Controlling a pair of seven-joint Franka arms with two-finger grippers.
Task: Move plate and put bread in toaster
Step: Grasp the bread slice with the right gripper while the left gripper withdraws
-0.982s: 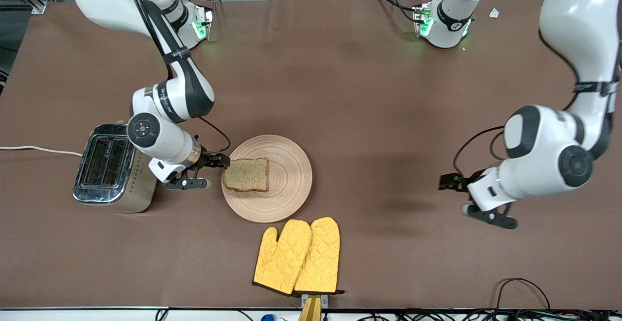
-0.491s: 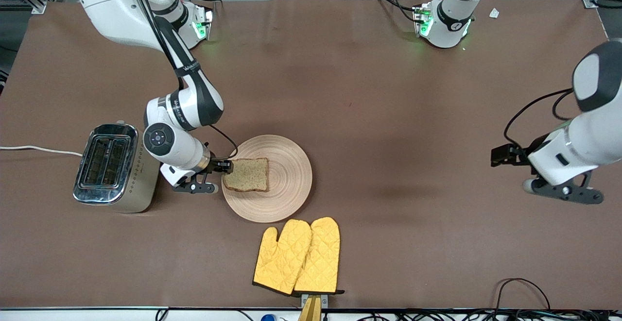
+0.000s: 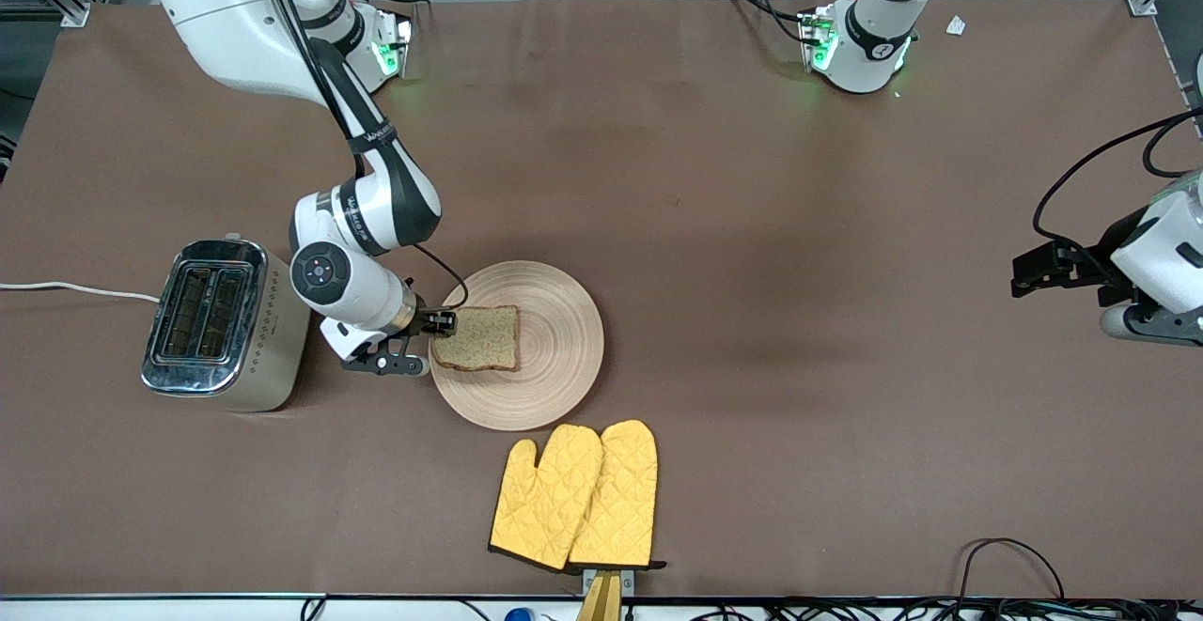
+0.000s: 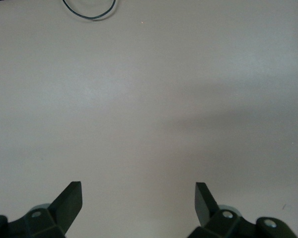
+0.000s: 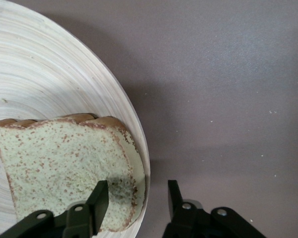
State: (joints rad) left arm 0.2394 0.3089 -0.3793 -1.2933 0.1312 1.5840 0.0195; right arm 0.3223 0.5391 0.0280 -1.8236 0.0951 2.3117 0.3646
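Note:
The wooden plate [image 3: 559, 358] lies mid-table with the brown bread slice [image 3: 481, 337] flat on its half toward the toaster [image 3: 221, 320]. The toaster stands toward the right arm's end, both slots empty. My right gripper [image 3: 421, 363] is open and low at the plate's rim beside the toaster. In the right wrist view, the right gripper [image 5: 138, 196] has one finger over the bread's edge [image 5: 59, 158] and the other outside the plate [image 5: 49, 74], over the table. My left gripper [image 3: 1151, 328] is open and empty over bare table [image 4: 139, 198] at the left arm's end.
Two yellow oven mitts [image 3: 578, 494] lie nearer the front camera than the plate. The toaster's white cord [image 3: 75, 290] runs off the right arm's end of the table. A thin black cable loop [image 4: 89, 12] shows in the left wrist view.
The left arm has swung away toward its end of the table. The right gripper has lowered at the plate's rim, one finger over the bread's edge.

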